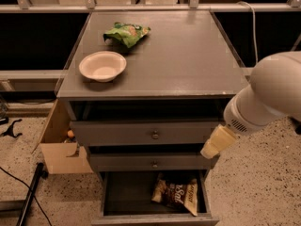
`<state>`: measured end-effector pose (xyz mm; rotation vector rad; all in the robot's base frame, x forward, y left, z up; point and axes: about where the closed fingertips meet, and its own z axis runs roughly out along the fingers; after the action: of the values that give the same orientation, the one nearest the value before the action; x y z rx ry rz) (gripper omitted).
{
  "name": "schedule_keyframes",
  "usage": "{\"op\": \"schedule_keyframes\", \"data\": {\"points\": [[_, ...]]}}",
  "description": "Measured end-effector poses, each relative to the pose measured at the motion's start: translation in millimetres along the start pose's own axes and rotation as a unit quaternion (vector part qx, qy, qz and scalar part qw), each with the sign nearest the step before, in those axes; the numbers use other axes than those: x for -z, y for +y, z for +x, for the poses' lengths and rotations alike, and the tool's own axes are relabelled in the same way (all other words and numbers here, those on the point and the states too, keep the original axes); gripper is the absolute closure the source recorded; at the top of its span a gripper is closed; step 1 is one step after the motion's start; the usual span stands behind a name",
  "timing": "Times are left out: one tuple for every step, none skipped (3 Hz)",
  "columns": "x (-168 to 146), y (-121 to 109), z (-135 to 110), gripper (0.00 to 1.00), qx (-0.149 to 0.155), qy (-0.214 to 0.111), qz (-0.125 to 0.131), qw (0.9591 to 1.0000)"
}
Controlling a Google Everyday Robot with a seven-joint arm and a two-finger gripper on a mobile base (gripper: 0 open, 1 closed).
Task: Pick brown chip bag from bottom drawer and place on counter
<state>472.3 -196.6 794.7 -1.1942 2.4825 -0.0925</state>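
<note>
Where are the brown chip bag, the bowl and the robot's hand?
brown chip bag (pixel 176 195): camera view, dark middle.
bowl (pixel 102 66): camera view, inside hollow.
hand (pixel 214 145): camera view, yellowish tip, beside the knobbed drawers (pixel 141 133).
</note>
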Motion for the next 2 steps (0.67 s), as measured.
{"op": "schedule_keyframes", "data": {"points": [[-45.8, 10.0, 5.5, 0.0, -0.015, 0.011, -0.004, 0.9998], [-87.1, 15.5, 20.4, 0.0, -0.043, 0.032, -0.01, 0.9985]]}}
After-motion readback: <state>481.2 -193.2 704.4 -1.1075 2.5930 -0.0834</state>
